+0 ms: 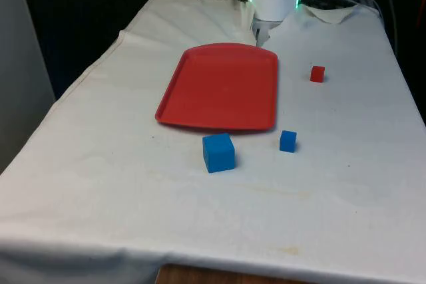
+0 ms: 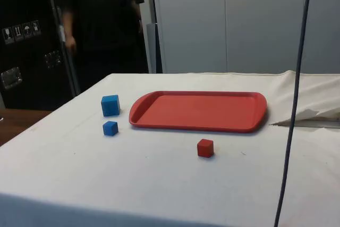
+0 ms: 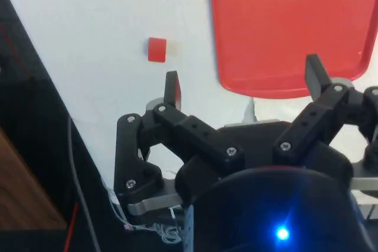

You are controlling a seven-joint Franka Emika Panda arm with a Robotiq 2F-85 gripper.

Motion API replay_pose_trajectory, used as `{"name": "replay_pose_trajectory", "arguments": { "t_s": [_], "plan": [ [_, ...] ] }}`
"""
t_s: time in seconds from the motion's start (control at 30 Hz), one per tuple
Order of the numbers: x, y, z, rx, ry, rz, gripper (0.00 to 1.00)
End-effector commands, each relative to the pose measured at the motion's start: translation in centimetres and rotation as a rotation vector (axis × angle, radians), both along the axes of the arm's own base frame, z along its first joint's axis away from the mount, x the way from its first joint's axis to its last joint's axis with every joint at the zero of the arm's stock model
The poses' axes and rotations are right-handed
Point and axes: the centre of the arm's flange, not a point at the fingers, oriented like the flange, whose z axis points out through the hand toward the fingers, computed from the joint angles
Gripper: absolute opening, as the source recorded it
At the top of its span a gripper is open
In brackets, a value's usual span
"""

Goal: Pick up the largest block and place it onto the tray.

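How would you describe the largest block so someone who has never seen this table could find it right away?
Start at the red tray in the middle of the white cloth. Just off its near short edge in the front view sit two blue cubes; the largest block is the one toward the front view's left. It is clearly bigger than the small blue cube and the small red cube.

You have three blocks on the white cloth (image 1: 100, 197). Two are blue: one large blue block (image 1: 218, 152) just off the tray's near edge, and one small blue block (image 1: 287, 141) near it, toward the front view's right. One is a small red block (image 1: 317, 74), farther back on the front view's right, well apart from the blue pair. You have one red tray (image 1: 219, 88), with nothing lying in it. One person (image 2: 101, 19) stands beyond the table in the side view.
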Motion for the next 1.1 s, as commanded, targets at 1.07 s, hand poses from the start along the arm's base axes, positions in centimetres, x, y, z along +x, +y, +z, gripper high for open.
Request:
{"name": "replay_pose_trajectory", "arguments": {
  "t_s": [1.07],
  "plan": [
    [6.7,0.2,-6.2,-0.032,-0.129,0.04,1.0]
  ]
}}
